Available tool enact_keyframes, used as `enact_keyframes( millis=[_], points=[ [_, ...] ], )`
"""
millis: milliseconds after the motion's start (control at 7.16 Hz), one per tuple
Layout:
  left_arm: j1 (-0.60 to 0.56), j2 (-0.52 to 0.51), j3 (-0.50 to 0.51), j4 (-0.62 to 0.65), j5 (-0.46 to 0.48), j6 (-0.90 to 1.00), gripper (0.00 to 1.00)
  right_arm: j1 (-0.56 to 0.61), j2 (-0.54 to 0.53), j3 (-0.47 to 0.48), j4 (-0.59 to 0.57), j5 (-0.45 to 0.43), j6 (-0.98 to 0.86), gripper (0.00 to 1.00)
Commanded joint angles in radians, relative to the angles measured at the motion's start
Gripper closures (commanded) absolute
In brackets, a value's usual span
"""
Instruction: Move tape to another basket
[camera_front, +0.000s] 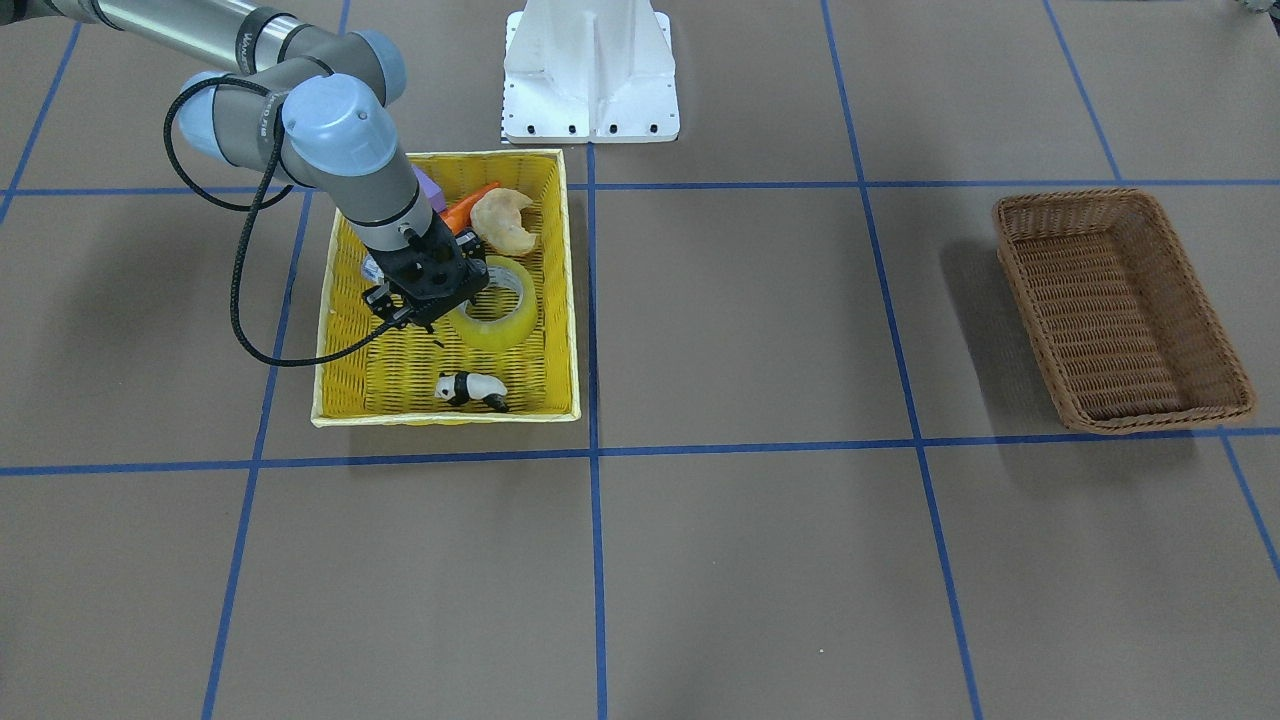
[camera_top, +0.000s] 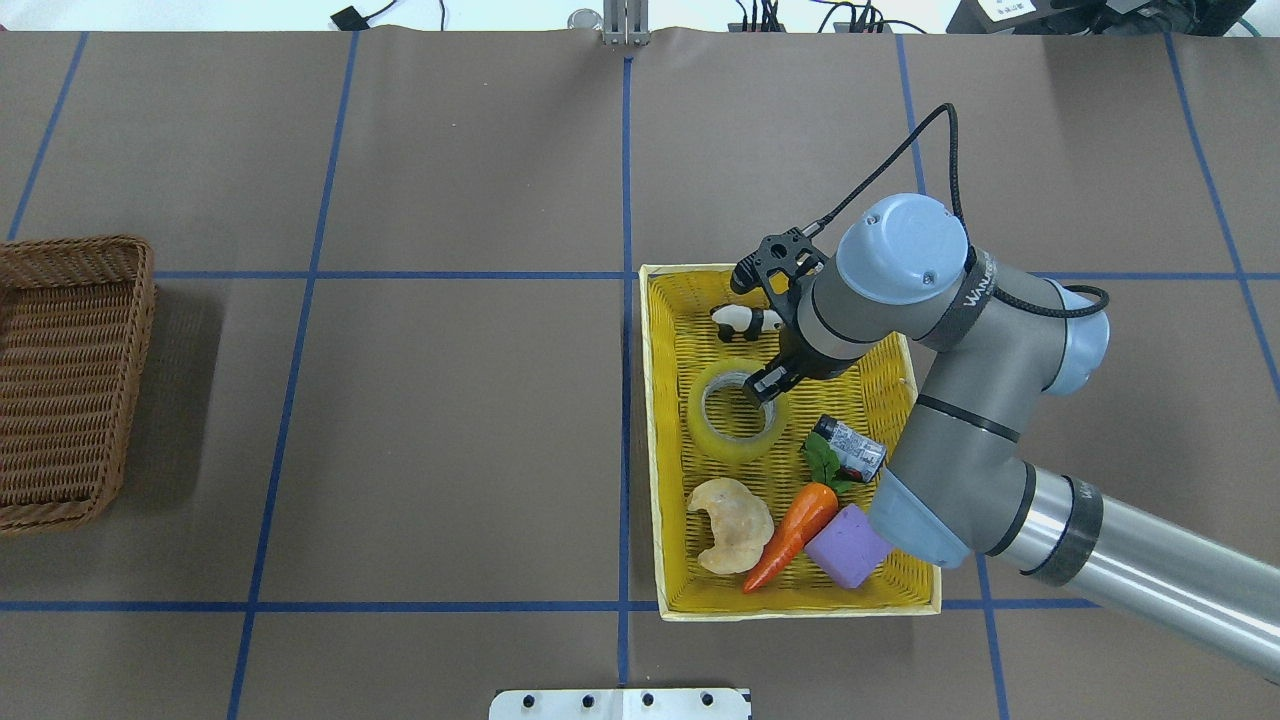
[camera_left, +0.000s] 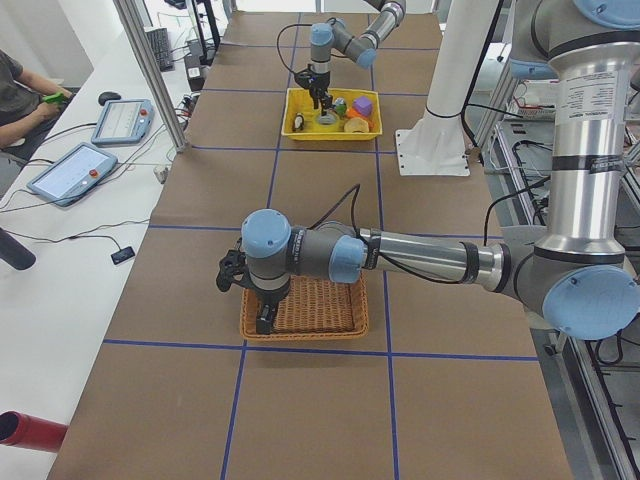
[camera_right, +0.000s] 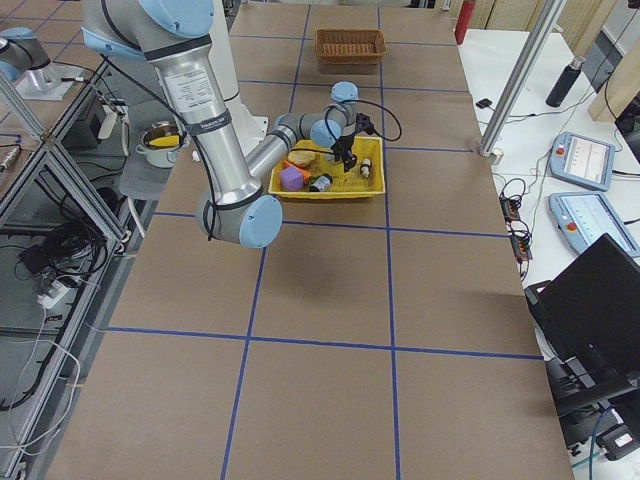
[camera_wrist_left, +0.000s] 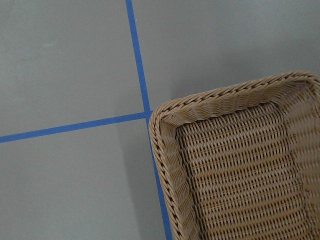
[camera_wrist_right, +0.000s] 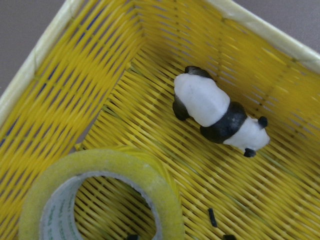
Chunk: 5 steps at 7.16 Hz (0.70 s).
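Note:
The tape, a yellowish translucent roll, lies flat in the yellow basket; it also shows in the front view and the right wrist view. My right gripper is open and low over the roll. Its dark fingertips stand either side of the roll's near wall, one inside the core. The brown wicker basket sits empty at the table's far left, also seen in the front view. My left gripper hangs over a corner of the brown basket; I cannot tell whether it is open or shut.
The yellow basket also holds a toy panda close to the tape, a small can, a carrot, a purple block and a pale pastry-like piece. A white mount stands behind the basket.

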Motion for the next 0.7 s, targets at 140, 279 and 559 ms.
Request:
enact_keyframes(
  millis=[140,279,559],
  points=[
    [0.000,0.000,-0.001,0.000,0.000,0.000,0.02,0.000,0.036,-0.051,0.002,0.001,0.007,0.58],
    [0.000,0.000,-0.001,-0.001,0.000,0.000,0.02,0.000,0.037,-0.051,0.002,0.003,0.008,0.93],
    [0.000,0.000,0.001,0.000,0.000,0.000,0.02,0.011,0.043,-0.048,-0.007,0.016,0.011,1.00]
  ],
)
